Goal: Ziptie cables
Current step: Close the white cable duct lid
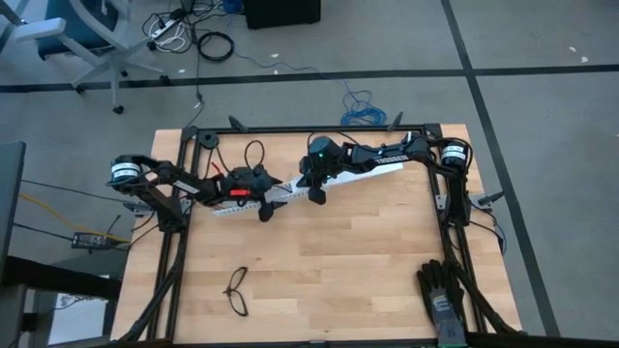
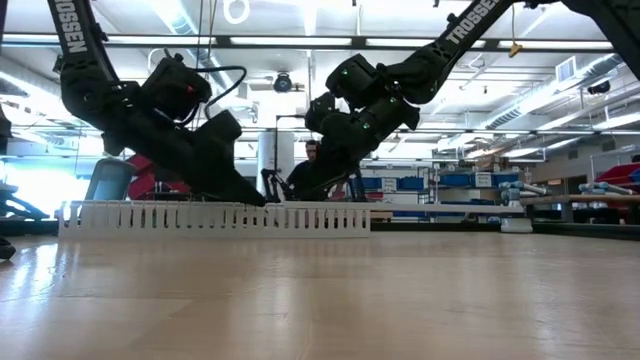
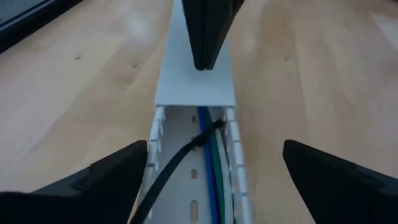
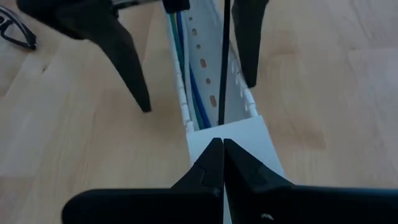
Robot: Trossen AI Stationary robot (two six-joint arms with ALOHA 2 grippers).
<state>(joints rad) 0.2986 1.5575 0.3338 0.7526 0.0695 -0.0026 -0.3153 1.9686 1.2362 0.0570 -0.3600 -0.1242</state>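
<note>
A white slotted duct [image 1: 242,205] lies across the far half of the table. In its open channel lie the cables [image 3: 210,168], blue and green wires side by side. The ziptie [image 3: 180,158], a thin dark strip, crosses over them and runs along the channel [image 4: 222,68]. My left gripper [image 3: 216,149] is open, one finger on either side of the duct, touching nothing. My right gripper [image 4: 222,144] is shut, its tips over the duct's white cover [image 3: 194,87], just behind the cover's open edge. The ziptie's end stops short of them. My right gripper comes slanting down from the table's right with its fingers shut, and its tips [image 3: 203,62] stand at the white cover's top near the open edge [image 4: 249,140]. Whether they touch the cover I cannot tell. Nothing shows between the fingers.
Black thin-framed glasses [image 1: 237,290] lie near the table's front left. A pair of dark gloves [image 1: 440,290] lies at the front right. Black frame rails [image 1: 319,130] run along the table's edges. Bare wood [image 1: 338,251] spreads in front of the duct.
</note>
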